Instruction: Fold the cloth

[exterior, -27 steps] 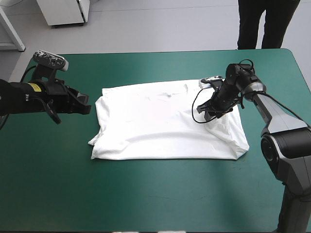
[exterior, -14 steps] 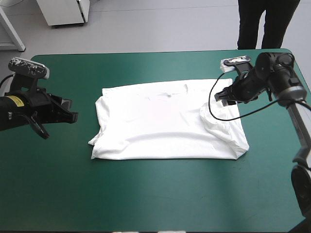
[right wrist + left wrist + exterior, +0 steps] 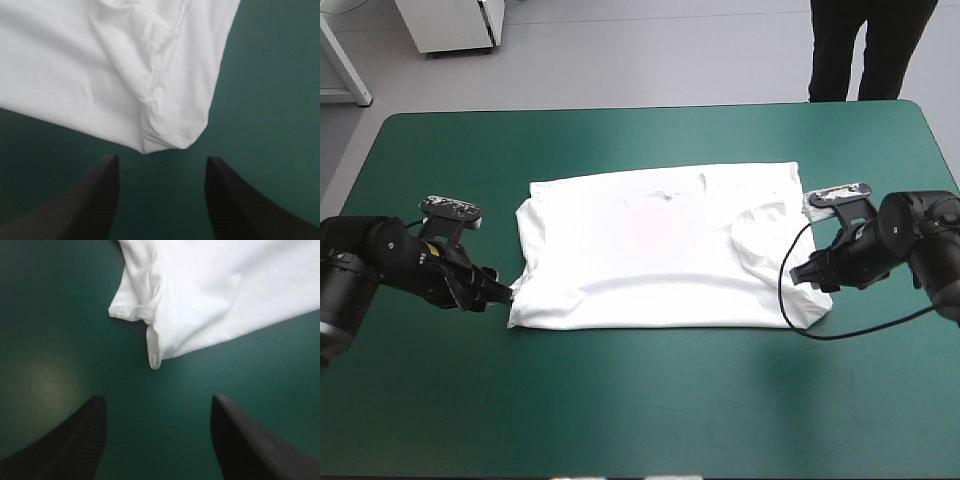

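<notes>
The white T-shirt (image 3: 660, 250) lies spread flat across the middle of the teal-green table, with a sleeve folded in on its right side. My left gripper (image 3: 498, 293) is well above the table at the shirt's near left corner (image 3: 155, 357), open, with that corner a short way ahead of its fingers. My right gripper (image 3: 805, 272) is well above the table at the near right corner (image 3: 167, 140), also open, the rounded corner just ahead of its fingers. Neither gripper touches the cloth.
Bare teal-green cover (image 3: 640, 400) stretches from the shirt to the near edge. There is more bare cover beyond the shirt toward the far edge.
The left arm has come down and the right has risen, both moving toward the near side. The left gripper moved from the table's left side to the near left corner. The right left the folded sleeve for the near right corner.
</notes>
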Motion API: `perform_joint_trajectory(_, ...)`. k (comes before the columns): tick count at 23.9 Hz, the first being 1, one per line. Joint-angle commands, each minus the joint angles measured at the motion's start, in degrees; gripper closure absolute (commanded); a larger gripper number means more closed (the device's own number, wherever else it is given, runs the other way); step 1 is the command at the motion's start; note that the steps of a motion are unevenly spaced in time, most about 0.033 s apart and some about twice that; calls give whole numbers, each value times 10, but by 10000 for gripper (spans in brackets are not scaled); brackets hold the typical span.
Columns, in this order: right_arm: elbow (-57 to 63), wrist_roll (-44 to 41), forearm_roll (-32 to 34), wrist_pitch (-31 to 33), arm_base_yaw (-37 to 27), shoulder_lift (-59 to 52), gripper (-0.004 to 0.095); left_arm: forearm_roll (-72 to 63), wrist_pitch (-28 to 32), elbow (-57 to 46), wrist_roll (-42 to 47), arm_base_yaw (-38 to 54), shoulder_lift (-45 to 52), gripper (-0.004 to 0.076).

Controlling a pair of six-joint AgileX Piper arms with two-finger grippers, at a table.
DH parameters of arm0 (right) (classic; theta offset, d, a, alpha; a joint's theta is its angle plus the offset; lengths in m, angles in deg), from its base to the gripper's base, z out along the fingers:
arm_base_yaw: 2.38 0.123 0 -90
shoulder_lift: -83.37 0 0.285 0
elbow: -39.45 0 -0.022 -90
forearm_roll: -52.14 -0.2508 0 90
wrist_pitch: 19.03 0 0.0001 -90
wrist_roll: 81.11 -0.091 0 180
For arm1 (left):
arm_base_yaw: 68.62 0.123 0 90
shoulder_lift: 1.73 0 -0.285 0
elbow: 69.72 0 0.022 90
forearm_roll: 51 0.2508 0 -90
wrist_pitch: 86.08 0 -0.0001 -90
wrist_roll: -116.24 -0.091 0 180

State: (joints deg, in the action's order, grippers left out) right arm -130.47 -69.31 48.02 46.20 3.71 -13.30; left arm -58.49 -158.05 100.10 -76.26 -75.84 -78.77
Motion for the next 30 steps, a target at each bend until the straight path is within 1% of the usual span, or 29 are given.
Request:
perform_joint_trajectory(1,17,-7,23,-34,-2,-23,404,-19,-6,6,4,-1,-26,250)
perform_joint_trajectory(4,34,-10,25,-52,-2,-23,404,-25,35,-21,2,-1,-83,250)
perform_joint_trajectory(5,34,-10,28,-54,-2,-23,404,-29,43,-25,2,-1,-93,250)
perform_joint_trajectory(6,34,-14,38,-54,-2,-23,404,-44,61,-29,0,-1,-119,250)
perform_joint_trajectory(9,34,-21,41,-54,-2,-11,405,-50,109,-29,-7,-1,-169,250)
perform_joint_trajectory(10,34,-22,41,-54,-2,-2,405,-50,114,-29,-10,-1,-184,250)
perform_joint_trajectory(14,34,-23,41,-54,-2,14,407,-57,109,-29,-15,-1,-230,250)
perform_joint_trajectory(15,34,-30,51,-52,-2,16,406,-66,109,-29,-15,-1,-236,250)
perform_joint_trajectory(18,34,-34,68,-46,-2,16,408,-67,108,-29,-15,-1,-238,250)
perform_joint_trajectory(22,35,-46,69,-46,-2,16,412,-61,109,-29,-15,-1,-238,262)
perform_joint_trajectory(25,44,-47,66,-46,-2,16,412,-62,104,-29,-15,-1,-238,343)
perform_joint_trajectory(26,50,-51,66,-46,-2,16,412,-62,101,-29,-15,-1,-238,396)
perform_joint_trajectory(30,83,-52,65,-60,-2,16,414,-66,93,-29,-28,-1,-238,552)
